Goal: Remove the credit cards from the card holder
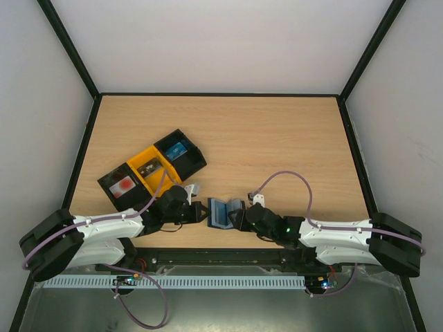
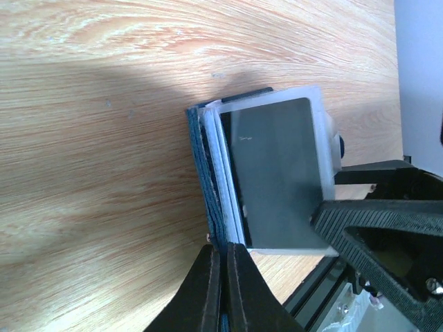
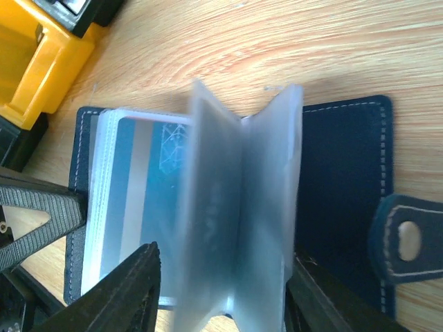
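Observation:
The card holder [image 1: 223,213] lies open near the table's front edge, between both grippers. My left gripper [image 1: 202,213] is shut on the edge of its dark blue cover [image 2: 208,180]. The holder's clear sleeves [image 3: 235,207] stand fanned up. My right gripper [image 3: 225,297] is open around them, with a gap on each side. A blue credit card [image 3: 149,187] lies in a sleeve on the holder's left half. In the trays lie a white card with a red mark [image 1: 124,185], a dark card [image 1: 149,168] and a blue card [image 1: 178,148].
Three joined trays sit left of centre: a black one [image 1: 111,181], a yellow one [image 1: 160,158] and a black one [image 1: 194,160]. The yellow tray [image 3: 34,62] is close to the holder's left edge. The table's metal front rail [image 2: 325,290] runs just in front of the holder.

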You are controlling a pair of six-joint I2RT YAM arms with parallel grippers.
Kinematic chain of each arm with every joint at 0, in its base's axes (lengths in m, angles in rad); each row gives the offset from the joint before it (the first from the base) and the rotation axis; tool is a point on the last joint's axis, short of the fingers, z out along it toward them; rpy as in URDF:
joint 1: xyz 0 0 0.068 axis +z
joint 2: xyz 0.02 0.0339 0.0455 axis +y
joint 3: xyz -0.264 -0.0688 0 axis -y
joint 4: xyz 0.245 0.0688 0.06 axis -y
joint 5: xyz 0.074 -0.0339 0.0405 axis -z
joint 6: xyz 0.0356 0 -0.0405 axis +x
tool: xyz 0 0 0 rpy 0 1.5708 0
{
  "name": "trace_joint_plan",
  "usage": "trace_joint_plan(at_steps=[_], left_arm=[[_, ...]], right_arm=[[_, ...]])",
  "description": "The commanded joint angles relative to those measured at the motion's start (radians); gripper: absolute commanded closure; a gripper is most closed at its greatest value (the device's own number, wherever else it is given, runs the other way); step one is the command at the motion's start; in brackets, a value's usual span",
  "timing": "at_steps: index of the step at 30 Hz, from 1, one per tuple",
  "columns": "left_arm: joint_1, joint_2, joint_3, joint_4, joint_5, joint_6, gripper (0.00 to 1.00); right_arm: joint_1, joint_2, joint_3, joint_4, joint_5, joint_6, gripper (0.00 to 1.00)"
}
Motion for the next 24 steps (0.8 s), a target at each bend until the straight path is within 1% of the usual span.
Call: trace_joint_plan(at_steps=[1, 5, 10, 11, 14, 18, 19, 21, 24], left_arm=[[-0.005, -0.020, 0.011, -0.053, -0.028, 0.028, 0.97], [-0.005, -0.031, 0.019, -0.118, -0.080, 0.062, 0.97], [-0.004, -0.035, 0.036, -0.172, -0.105, 0.098, 0.97], [-0.005, -0.038, 0.037, -0.185, -0.118, 0.097, 0.96], [-0.003, -0.053, 0.043, -0.216, -0.160, 0.083, 0.72], [-0.003, -0.095, 0.070, -0.256, -0.184, 0.065, 0.47], [-0.003, -0.108, 0.076, -0.265, -0.191, 0.057, 0.44], [-0.003, -0.136, 0.082, -0.269, -0.200, 0.037, 0.41], [-0.004, -0.173, 0.050, -0.185, -0.157, 0.001, 0.40]], right_arm=[[0.005, -0.044, -0.016, -0.102, 0.078, 0.012, 0.55], [0.005, -0.078, -0.005, -0.193, 0.139, 0.033, 0.56], [0.005, -0.148, 0.003, -0.237, 0.145, 0.056, 0.55], [0.005, -0.163, 0.007, -0.242, 0.146, 0.053, 0.55], [0.005, -0.194, 0.020, -0.238, 0.148, 0.032, 0.57], [0.005, -0.191, 0.044, -0.192, 0.122, -0.007, 0.62], [0.005, -0.182, 0.052, -0.186, 0.127, -0.016, 0.63], [0.006, -0.148, 0.080, -0.210, 0.157, -0.034, 0.66], [0.005, -0.090, 0.129, -0.222, 0.162, -0.069, 0.69]])
